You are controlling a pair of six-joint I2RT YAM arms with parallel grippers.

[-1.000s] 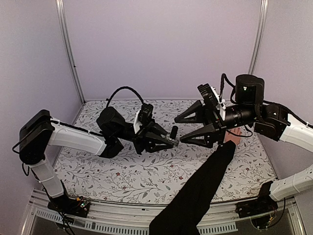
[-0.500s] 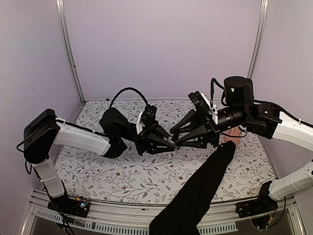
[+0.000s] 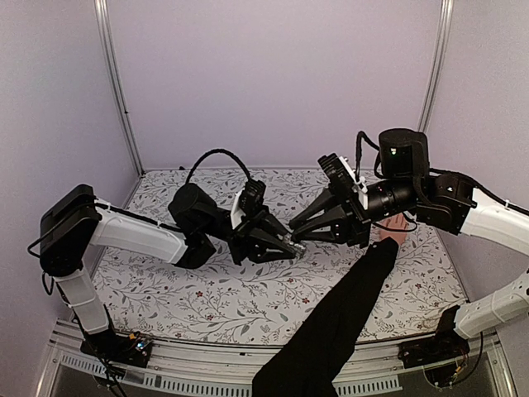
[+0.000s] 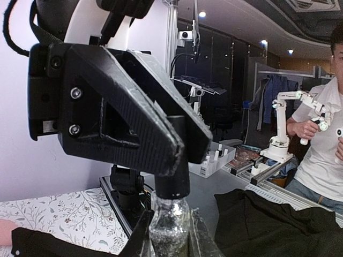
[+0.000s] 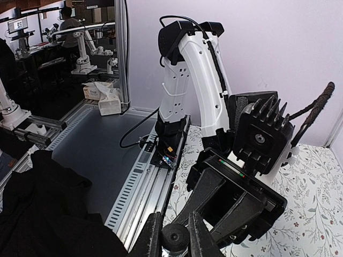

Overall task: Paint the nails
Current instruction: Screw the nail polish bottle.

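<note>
A small glitter-filled bottle (image 4: 170, 227) hangs above the table, my left gripper (image 3: 288, 246) shut on its glass body. Its black cap (image 5: 175, 236) points at my right gripper (image 3: 297, 236), whose fingers (image 5: 151, 235) are shut on either side of it. In the left wrist view the right gripper's dark fingers (image 4: 161, 144) come down onto the cap (image 4: 171, 182). A bare hand (image 3: 398, 225) with a long black sleeve (image 3: 339, 314) rests on the table at the right, mostly behind the right arm. The nails are hidden.
The floral table cover (image 3: 248, 294) lies below both raised arms. The sleeve crosses the front right of the table up from the near rail (image 3: 207, 360). Purple walls close off the back and both sides.
My right gripper moved slightly left at the bottle and closed from partly open onto the cap. The left gripper shifted slightly right, still holding the bottle.
</note>
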